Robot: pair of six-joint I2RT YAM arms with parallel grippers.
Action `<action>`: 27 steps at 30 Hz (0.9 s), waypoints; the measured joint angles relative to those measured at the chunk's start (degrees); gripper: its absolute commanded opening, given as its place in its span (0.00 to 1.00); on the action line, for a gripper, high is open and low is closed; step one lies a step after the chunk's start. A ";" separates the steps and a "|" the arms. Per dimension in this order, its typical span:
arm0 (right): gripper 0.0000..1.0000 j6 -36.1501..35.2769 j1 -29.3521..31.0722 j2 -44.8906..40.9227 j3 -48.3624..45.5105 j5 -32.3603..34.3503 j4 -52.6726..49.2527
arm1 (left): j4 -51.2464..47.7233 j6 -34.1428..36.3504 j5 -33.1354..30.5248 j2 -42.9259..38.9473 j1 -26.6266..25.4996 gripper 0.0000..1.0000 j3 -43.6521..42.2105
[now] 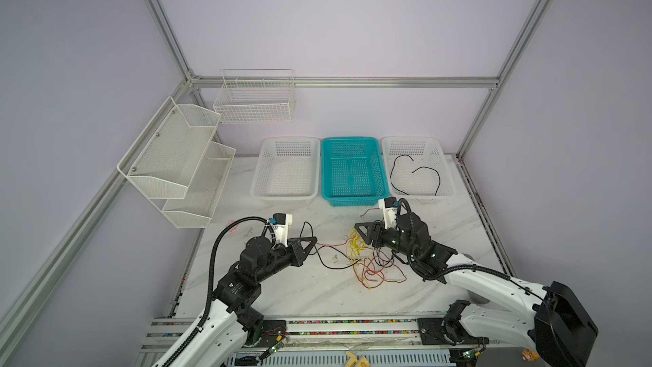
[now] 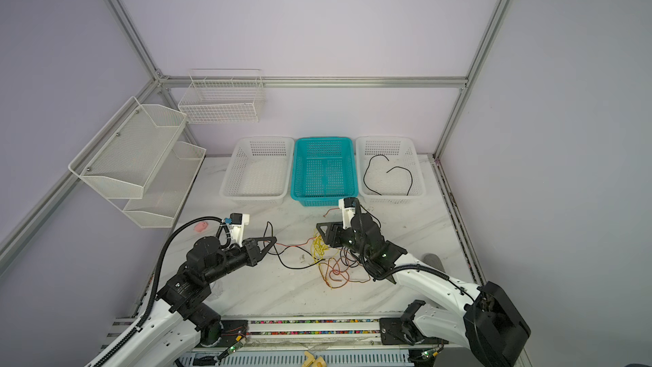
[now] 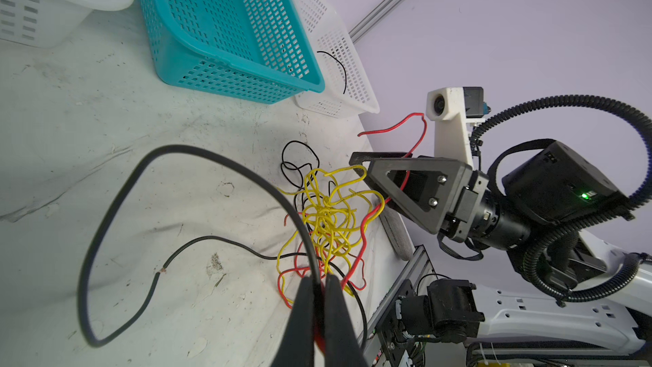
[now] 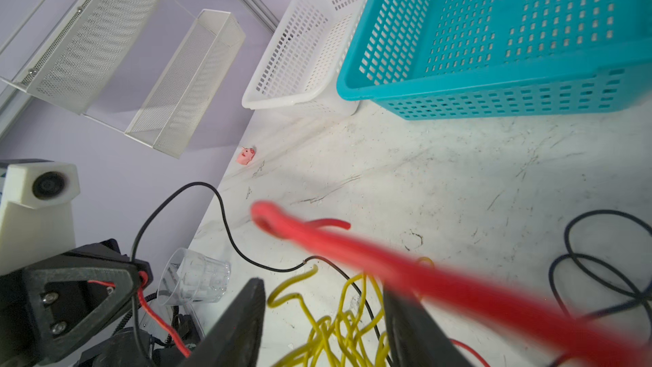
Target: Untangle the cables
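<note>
Left hand (image 3: 319, 278), at nine o'clock of the tangled cables (image 1: 356, 247), pinches a black cable (image 3: 84, 277); right hand (image 4: 323, 287), at twelve o'clock, stands half-open, a red cable (image 4: 441, 284) draped across it.

Pretty clearly a robotics lab test cell, not anybody's home. The whole thing is boxed in by an aluminium frame (image 1: 345, 82) with plain lilac wall panels (image 1: 335, 22). The left arm (image 1: 222, 323) and right arm (image 1: 487, 280) sit on a slotted rail (image 1: 352, 330) at the front of a scuffed marble-look tabletop (image 1: 317, 298). The right arm's wrist camera (image 3: 441, 104) shows up too, plus a bare circuit board (image 1: 277, 347) with a green light. The props look staged: a row of plastic baskets (image 1: 350, 139), a mesh shelf (image 1: 165, 157) and wire rack (image 1: 254, 111) on the walls, and loose cables (image 1: 355, 248).
</note>
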 measured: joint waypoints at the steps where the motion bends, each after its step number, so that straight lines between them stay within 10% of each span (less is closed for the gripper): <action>1: 0.37 0.37 0.00 0.02 -0.59 -0.72 1.11 | 0.39 -0.04 0.15 0.00 0.00 0.02 0.00; 8: 0.01 0.59 0.00 -2.40 -0.63 -0.72 4.42 | 2.73 -0.50 1.60 0.72 0.00 0.18 -0.46; 27: 0.00 -16.61 0.55 -2.93 17.88 11.32 -20.96 | -2.01 3.23 1.05 2.19 0.00 0.70 -1.95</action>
